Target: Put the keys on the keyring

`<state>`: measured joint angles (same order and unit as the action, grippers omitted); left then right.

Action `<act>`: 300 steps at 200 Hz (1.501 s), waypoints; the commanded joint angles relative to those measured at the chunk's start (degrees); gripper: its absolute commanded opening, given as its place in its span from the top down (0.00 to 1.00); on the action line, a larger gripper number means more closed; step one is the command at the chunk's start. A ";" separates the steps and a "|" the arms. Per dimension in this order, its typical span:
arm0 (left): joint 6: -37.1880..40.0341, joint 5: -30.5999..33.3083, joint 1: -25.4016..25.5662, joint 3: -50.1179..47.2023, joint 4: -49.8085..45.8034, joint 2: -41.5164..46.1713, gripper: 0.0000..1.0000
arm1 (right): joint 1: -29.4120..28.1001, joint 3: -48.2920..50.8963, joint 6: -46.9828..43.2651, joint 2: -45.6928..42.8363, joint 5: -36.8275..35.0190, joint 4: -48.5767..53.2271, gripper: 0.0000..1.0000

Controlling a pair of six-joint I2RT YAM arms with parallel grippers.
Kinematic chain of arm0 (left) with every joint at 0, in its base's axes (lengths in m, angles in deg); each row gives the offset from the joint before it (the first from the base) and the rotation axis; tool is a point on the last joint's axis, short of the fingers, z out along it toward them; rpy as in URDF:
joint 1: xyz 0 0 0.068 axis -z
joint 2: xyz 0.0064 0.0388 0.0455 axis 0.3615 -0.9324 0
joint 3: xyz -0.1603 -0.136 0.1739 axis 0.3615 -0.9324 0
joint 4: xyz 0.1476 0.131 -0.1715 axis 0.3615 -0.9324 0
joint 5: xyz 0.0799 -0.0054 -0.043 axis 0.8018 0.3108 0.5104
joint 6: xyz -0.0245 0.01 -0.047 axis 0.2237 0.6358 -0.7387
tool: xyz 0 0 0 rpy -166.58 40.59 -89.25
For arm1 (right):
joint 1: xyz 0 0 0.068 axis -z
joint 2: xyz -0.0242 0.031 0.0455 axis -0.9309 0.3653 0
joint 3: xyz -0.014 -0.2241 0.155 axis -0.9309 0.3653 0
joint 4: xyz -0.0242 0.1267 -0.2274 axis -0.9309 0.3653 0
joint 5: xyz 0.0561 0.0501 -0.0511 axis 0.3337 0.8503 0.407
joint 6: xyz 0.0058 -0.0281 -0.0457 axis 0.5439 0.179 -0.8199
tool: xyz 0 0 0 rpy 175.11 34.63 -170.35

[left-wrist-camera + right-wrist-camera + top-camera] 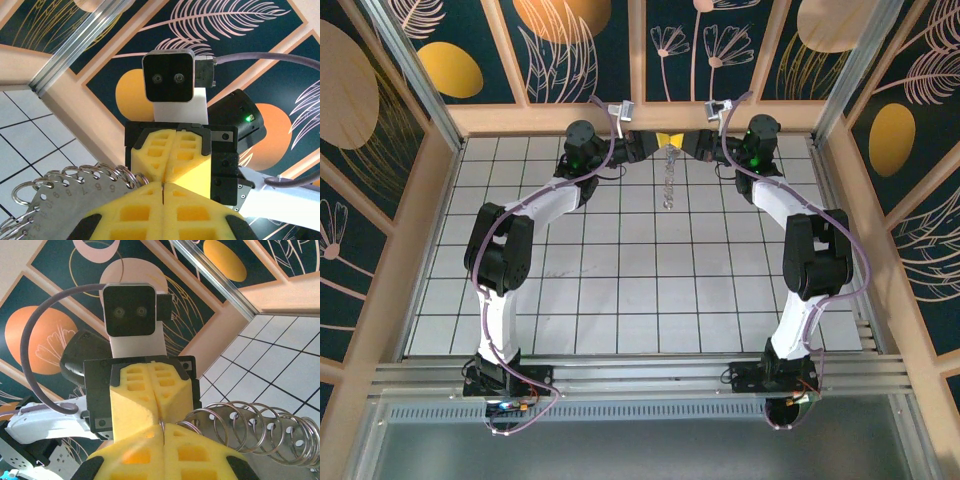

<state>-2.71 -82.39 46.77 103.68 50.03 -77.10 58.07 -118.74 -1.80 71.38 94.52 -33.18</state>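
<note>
Grip time: my left gripper (163,200) and right gripper (162,440) both pinch the silvery metal chain loop (668,178); next I open it gently.

There were two grippers, the left gripper (163,191) and the right gripper (161,432). With them were one chain of rings (668,178) and one metal plate (60,207)

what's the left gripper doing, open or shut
Shut: in the left wrist view the yellow pads of the left gripper meet along a thin seam, rings of the keyring right beside them.
</note>
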 commanded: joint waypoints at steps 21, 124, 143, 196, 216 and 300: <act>-2.18 -1.21 1.40 -1.89 6.30 1.29 1.00 | -0.40 3.03 1.22 -3.05 -3.77 -4.38 1.00; -1.39 1.05 2.17 -5.67 8.80 4.42 1.00 | -0.40 11.03 3.86 -8.55 -9.89 -7.77 1.00; -1.21 1.22 2.19 -5.72 8.74 4.57 1.00 | -0.49 12.33 4.03 -9.57 -10.94 -8.17 1.00; -0.73 1.00 2.63 -6.08 9.09 5.08 1.00 | -0.91 15.45 4.30 -12.26 -13.49 -9.69 1.00; -0.42 0.92 2.86 -6.09 9.14 5.01 1.00 | -1.53 16.00 3.84 -12.84 -14.12 -9.50 1.00; 2.09 2.70 2.94 -7.21 7.57 6.33 1.00 | -2.61 14.94 0.03 -14.17 -16.14 -4.57 1.00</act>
<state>-2.98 -79.77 49.07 97.17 55.63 -73.76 55.99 -103.20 0.47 59.62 80.40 -37.81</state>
